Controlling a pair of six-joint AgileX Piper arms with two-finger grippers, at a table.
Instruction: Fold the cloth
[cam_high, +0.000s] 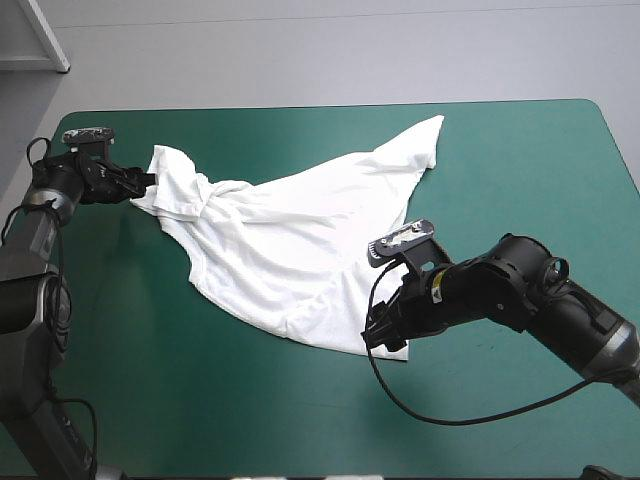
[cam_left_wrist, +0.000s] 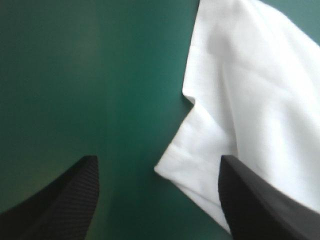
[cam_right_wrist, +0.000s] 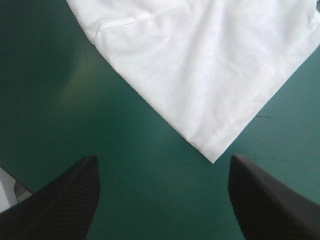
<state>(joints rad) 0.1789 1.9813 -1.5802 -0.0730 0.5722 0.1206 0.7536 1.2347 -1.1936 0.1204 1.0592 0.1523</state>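
The white T-shirt (cam_high: 290, 250) lies partly spread across the middle of the table, bunched and wrinkled at its left end. My left gripper (cam_high: 147, 183) sits low at that bunched left end. In the left wrist view the left gripper (cam_left_wrist: 157, 160) is open, a corner of the T-shirt (cam_left_wrist: 250, 100) lies between its fingers, and one finger stands over the cloth. My right gripper (cam_high: 385, 335) is at the shirt's near right corner. In the right wrist view the right gripper (cam_right_wrist: 162, 160) is open, and the hemmed corner of the T-shirt (cam_right_wrist: 200, 65) reaches just between its fingertips.
The teal-green cover (cam_high: 520, 160) surrounds the shirt on every side. The table's left edge (cam_high: 52, 140) lies close behind the left arm. The near edge is well behind the right gripper.
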